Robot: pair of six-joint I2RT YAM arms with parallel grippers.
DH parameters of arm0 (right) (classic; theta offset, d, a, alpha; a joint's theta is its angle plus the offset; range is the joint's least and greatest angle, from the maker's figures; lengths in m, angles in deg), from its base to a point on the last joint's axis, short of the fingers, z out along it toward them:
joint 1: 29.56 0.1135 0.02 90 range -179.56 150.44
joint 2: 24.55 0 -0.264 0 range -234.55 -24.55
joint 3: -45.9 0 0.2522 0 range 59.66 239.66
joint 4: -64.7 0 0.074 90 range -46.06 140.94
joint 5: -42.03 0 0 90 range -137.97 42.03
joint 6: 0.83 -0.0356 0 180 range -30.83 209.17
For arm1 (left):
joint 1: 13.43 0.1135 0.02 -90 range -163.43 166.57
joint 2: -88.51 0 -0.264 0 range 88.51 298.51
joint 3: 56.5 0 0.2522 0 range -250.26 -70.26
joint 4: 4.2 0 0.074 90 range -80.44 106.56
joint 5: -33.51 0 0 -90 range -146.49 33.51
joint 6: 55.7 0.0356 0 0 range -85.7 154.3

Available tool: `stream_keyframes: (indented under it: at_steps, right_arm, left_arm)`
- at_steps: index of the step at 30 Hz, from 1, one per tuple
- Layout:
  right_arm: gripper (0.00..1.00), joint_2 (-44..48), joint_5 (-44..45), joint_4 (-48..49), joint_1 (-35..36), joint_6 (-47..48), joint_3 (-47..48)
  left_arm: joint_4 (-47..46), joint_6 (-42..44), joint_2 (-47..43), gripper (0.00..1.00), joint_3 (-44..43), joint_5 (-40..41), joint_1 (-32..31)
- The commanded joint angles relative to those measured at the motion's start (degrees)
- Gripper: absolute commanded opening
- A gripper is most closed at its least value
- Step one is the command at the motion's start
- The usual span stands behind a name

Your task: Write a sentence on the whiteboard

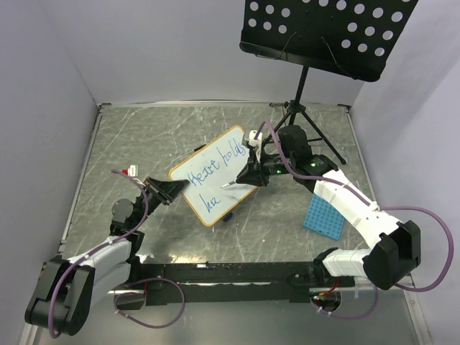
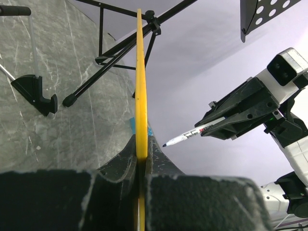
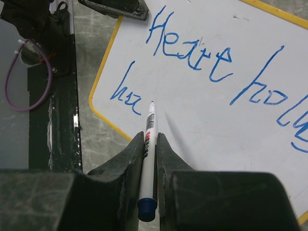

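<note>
Small glossy white board with a thin orange frame (image 1: 215, 175), propped at a tilt over the middle of the grey marbled table (image 1: 144, 136).
The left pincer (image 2: 142, 159) is clamped on the board's edge. The right pincer (image 3: 150, 139) is closed around a slim white marker pen (image 3: 148, 144), its tip just off the board face beside the blue handwritten lettering (image 3: 211, 62), by the second line's "hu".

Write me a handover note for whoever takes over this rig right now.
Left end effector: shut on the whiteboard at its frame edge.
Right end effector: shut on the marker, tip just off the board beside the last letters.
Done: the first line of the sentence, two words, plus the first letters of a third word below.
To do: finish that third word.
</note>
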Motion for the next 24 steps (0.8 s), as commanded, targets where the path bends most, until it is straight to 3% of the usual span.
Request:
stream_keyframes:
  at_steps: [1,24]
  right_arm:
    - [0.00,0.8,-1.9,2.7,-0.4,-0.3,-0.9]
    - [0.00,0.8,-2.6,2.7,-0.4,-0.1,-1.1]
  left_arm:
    - [-9.8,-1.9,-1.5,0.01,-1.2,-0.3,-0.1]
    - [-11.3,-2.5,-0.8,0.01,-1.1,-0.5,-0.1]
